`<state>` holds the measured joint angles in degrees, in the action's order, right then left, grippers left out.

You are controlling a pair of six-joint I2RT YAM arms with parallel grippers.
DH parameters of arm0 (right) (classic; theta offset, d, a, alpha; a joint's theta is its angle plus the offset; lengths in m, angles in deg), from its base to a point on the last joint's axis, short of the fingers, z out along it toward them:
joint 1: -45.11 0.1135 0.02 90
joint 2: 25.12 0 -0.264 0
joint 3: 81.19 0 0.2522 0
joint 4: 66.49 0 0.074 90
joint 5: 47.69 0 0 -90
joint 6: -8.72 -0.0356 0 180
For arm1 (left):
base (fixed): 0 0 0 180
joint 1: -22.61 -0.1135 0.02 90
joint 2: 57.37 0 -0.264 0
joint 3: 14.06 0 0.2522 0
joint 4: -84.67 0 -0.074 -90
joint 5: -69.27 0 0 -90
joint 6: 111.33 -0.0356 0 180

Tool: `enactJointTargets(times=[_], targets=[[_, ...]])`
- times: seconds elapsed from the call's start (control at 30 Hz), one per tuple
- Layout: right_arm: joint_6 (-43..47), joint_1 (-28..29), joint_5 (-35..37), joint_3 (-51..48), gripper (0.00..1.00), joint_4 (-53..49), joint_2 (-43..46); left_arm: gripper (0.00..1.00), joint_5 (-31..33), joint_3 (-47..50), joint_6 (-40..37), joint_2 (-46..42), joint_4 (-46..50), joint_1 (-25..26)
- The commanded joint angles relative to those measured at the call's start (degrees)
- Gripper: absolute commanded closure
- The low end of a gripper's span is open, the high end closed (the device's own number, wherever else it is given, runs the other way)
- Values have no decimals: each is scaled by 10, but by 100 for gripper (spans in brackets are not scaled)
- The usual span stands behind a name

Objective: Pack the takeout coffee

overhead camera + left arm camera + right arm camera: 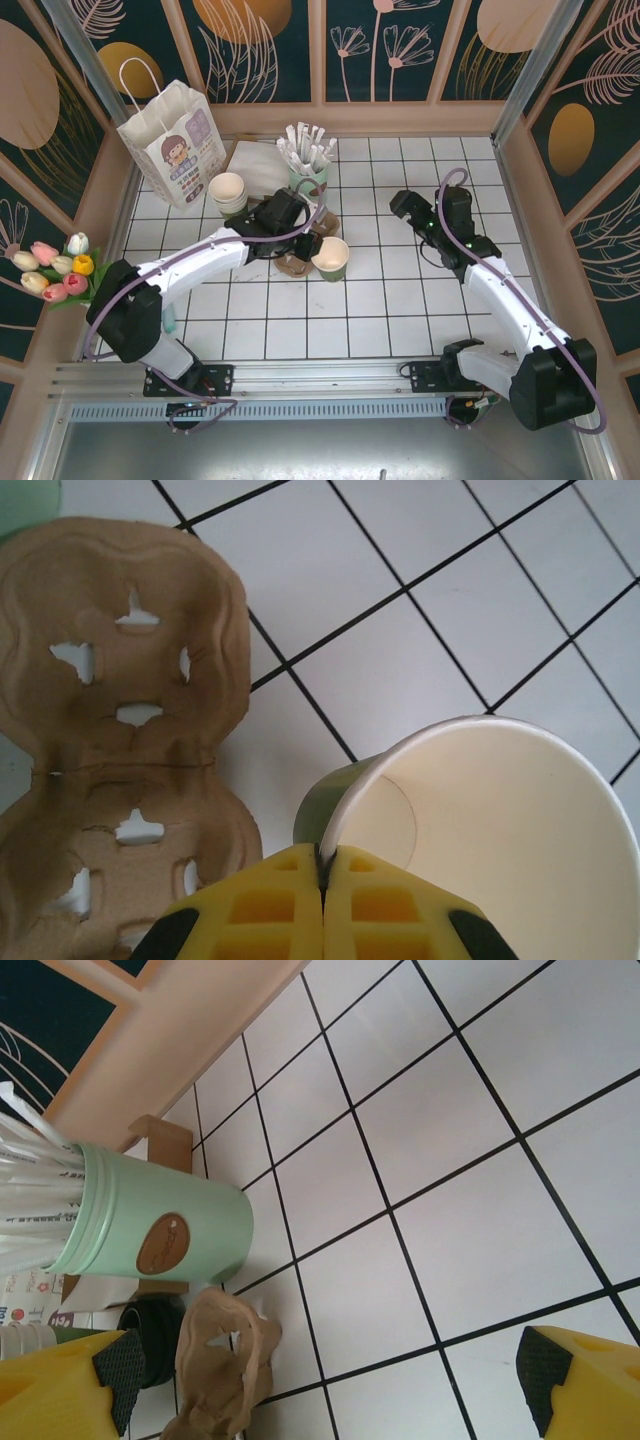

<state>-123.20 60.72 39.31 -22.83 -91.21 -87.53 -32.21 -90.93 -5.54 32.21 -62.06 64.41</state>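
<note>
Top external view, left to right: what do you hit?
Tulip bunch → printed paper bag → stacked cream cups → open green paper cup → right gripper, jaws open.

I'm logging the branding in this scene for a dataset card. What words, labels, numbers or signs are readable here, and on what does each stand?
No text here reads clearly.
Paper bag: printed lines around a cartoon figure, too small to read.
Straw holder: brown oval label, its marking too blurred to read.
Green paper cup: no print seen on the parts that show.
</note>
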Motion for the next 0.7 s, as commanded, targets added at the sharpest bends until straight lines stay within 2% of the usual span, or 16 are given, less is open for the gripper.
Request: enactJointTargets(times=[0.0, 0.3, 0.5, 0.67], targets=[[-11, -4, 10, -6, 3, 22, -3, 100, 9, 4, 6, 15, -39, 1], [-6, -5, 7, -7, 3, 22, -9, 94, 2, 3, -1, 35, -29, 1], [-5, -4, 8, -7, 3, 21, -10, 81, -21, -7, -6, 37, -20, 1], [-2, -4, 9, -7, 3, 21, -9, 71, -16, -12, -10, 33, -10, 1]])
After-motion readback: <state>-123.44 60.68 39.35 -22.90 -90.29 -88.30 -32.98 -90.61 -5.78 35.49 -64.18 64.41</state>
